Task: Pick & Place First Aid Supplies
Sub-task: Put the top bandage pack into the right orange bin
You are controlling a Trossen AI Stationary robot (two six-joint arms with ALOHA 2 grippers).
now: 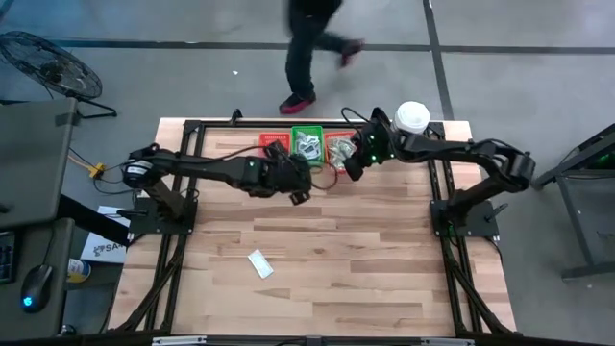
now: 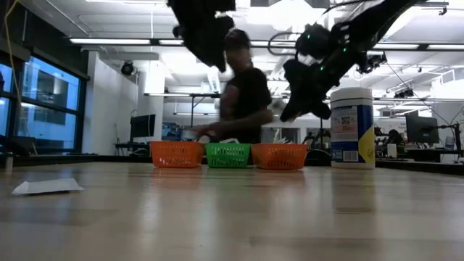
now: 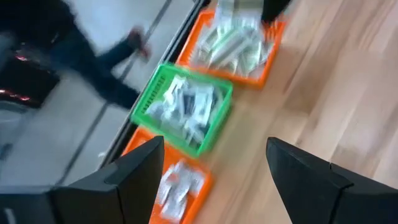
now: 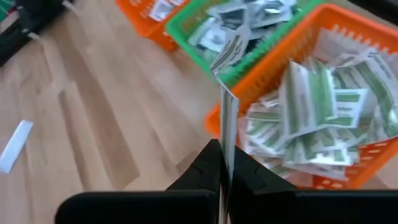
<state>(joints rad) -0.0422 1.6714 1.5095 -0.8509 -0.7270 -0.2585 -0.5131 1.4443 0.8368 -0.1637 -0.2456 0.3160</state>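
Sorting is under way at the far edge of the desk (image 1: pixel 317 259), where three small baskets stand in a row: an orange basket (image 4: pixel 336 37) of green-and-white strip packets (image 4: pixel 323 106), a green basket (image 3: pixel 186 109) of white packets with dark print (image 3: pixel 183 106), and another orange basket (image 3: pixel 177 183) with a few packets in it.

The right claw (image 4: pixel 222 163) is clenched on one thin packet (image 4: pixel 228 124), held edge-on above the desk just in front of the strip basket. By my reading this is the carry-and-drop step: the next move calls for bringing the packet over the basket that matches it, then letting go so it falls inside the rim. The packet looks like flat, light paper, so it may flutter or catch on the mesh wall.

The left claw (image 3: pixel 214 165) hangs released and empty above the desk, beside the green basket.

One more packet (image 1: pixel 259 263) lies alone well toward the near edge, left of centre. A white tub (image 1: pixel 411 118) stands at the far right corner. A person (image 1: pixel 312 48) walks past beyond the far edge.
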